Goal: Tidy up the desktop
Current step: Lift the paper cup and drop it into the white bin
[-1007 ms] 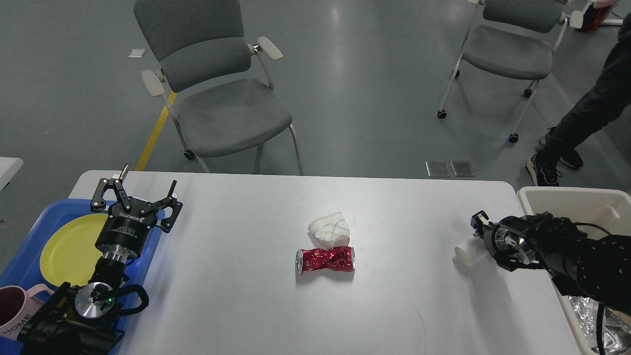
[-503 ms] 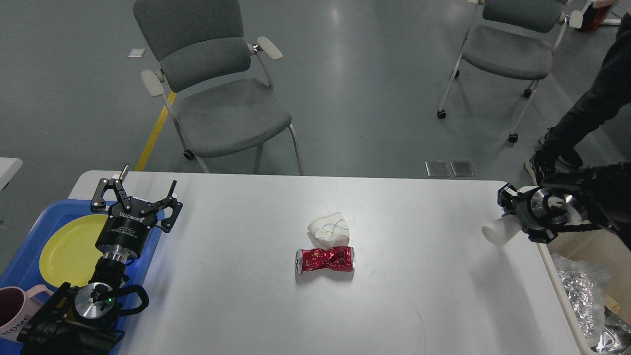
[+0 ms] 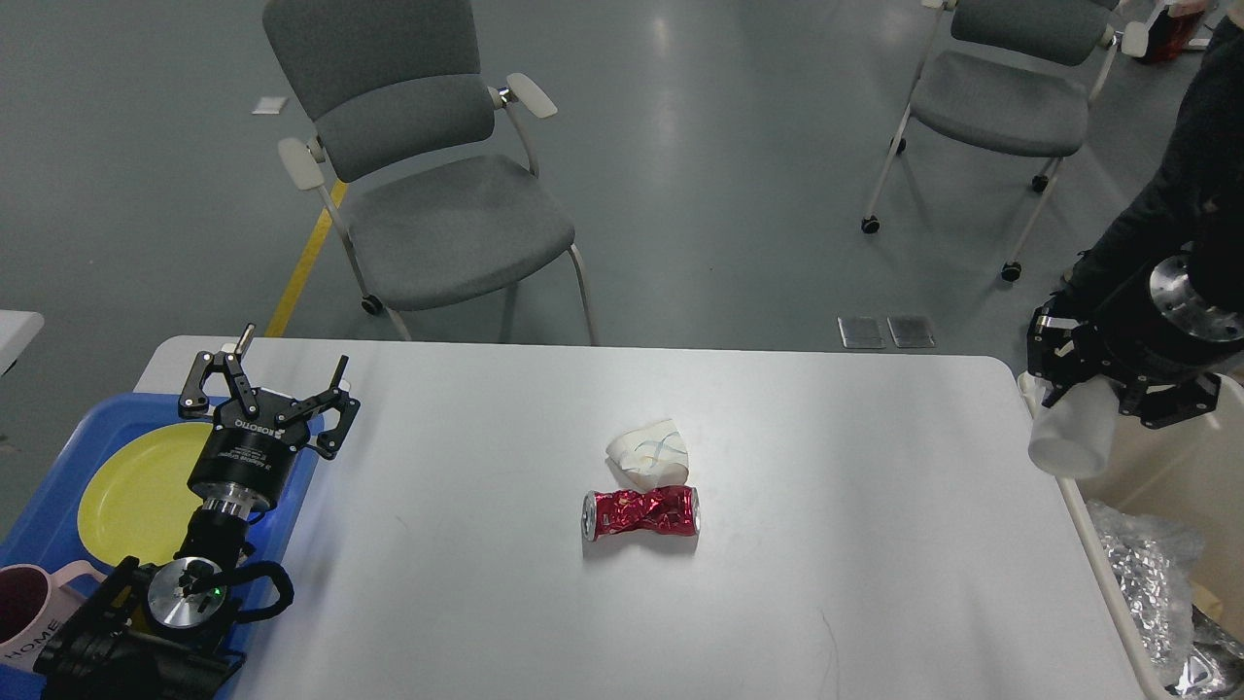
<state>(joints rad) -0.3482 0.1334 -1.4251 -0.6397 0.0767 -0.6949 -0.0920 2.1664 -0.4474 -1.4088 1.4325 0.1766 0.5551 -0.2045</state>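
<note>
The white desktop (image 3: pixel 826 457) holds a crushed red can (image 3: pixel 641 512) at its middle and a crumpled white paper cup (image 3: pixel 650 451) just behind it. My right gripper (image 3: pixel 1061 377) is shut on a white paper cup (image 3: pixel 1067 436) and holds it in the air over the table's right edge, at the rim of the beige bin (image 3: pixel 1176 476). My left gripper (image 3: pixel 267 379) is open and empty above the far left of the table, by the blue tray (image 3: pixel 58 467).
The blue tray holds a yellow plate (image 3: pixel 131 491) and a pink mug (image 3: pixel 29 608). The bin holds crumpled foil (image 3: pixel 1147 574). A grey chair (image 3: pixel 428 185) stands behind the table. A person's leg (image 3: pixel 1157 214) is at the far right.
My right arm has lifted the white cup off the table and carried it right and up to the bin's rim. The left arm has not moved.
</note>
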